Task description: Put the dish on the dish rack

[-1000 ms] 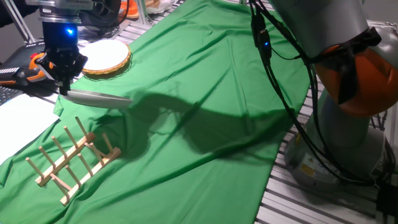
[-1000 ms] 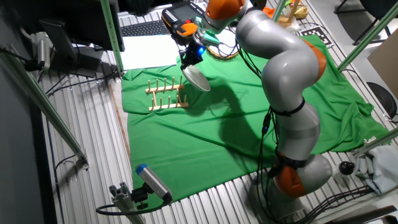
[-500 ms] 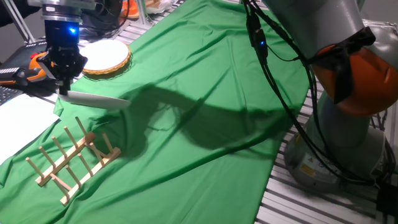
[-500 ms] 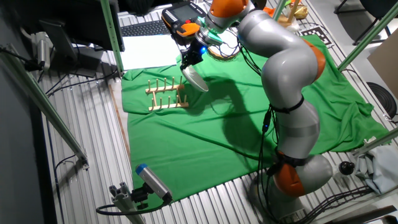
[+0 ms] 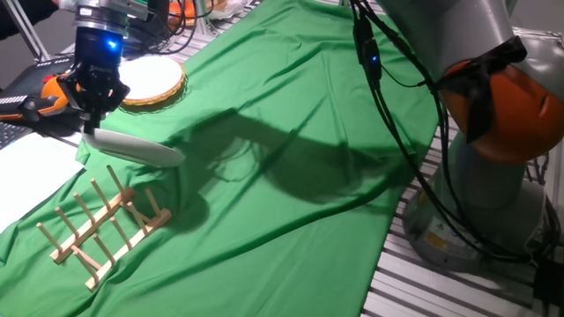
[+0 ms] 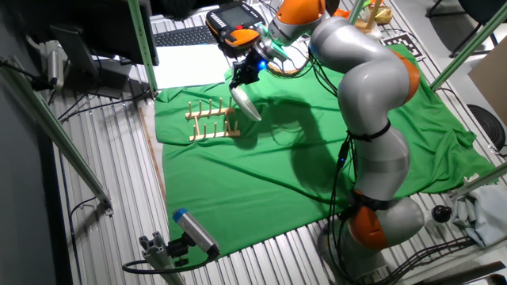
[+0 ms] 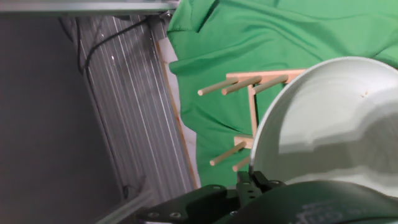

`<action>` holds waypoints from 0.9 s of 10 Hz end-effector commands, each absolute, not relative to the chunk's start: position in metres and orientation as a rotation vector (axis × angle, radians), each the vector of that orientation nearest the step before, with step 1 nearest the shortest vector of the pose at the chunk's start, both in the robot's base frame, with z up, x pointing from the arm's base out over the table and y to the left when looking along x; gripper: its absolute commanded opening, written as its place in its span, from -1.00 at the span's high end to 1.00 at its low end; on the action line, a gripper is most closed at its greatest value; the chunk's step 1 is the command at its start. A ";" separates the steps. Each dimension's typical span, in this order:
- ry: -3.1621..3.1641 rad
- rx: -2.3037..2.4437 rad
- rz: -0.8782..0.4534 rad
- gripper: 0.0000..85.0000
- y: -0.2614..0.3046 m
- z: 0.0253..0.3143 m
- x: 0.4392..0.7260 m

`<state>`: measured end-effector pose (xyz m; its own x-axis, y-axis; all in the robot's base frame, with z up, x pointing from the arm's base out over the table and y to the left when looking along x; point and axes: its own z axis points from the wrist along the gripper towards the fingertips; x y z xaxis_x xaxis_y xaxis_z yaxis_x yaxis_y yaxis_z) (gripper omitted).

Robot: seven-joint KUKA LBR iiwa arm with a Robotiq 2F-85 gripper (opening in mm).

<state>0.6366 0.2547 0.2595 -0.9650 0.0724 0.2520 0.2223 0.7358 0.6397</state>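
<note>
Since a second ago the dish (image 5: 134, 148) tips further — its free edge now dips toward the cloth (image 5: 291, 132) where it hung nearly level, and the wrist has turned a little at the same height.

Outward from the gripper (image 5: 91, 121): its fingers are closed on the dish's rim, pinching one edge only, so the whole plate cantilevers out toward 4 o'clock in the one fixed view. The dish hangs in the air, clear of the cloth.

It looks like a stiff, glazed, breakable plate — smooth enough to slip or pivot in a rim pinch, and likely to chip if it knocks a peg. The rim is the sensible hold, since it leaves the opposite edge free to enter a slot.

At 6 o'clock below the dish lies the rack (image 5: 99, 224), near but apart from it. In the hand view the rack (image 7: 252, 109) pegs show just past the dish (image 7: 329, 118) edge, at 9 o'clock.
</note>
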 end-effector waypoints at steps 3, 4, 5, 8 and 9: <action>-2.706 -0.297 -1.024 1.00 0.263 0.270 0.637; -2.702 -0.309 -1.021 1.00 0.268 0.275 0.638; -2.698 -0.319 -1.021 1.00 0.273 0.279 0.640; -2.661 -0.384 -1.042 1.00 0.292 0.291 0.643; -2.652 -0.417 -1.045 1.00 0.301 0.296 0.643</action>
<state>0.6425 0.3041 0.2971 -0.9228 0.1755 0.3431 0.3625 0.6972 0.6184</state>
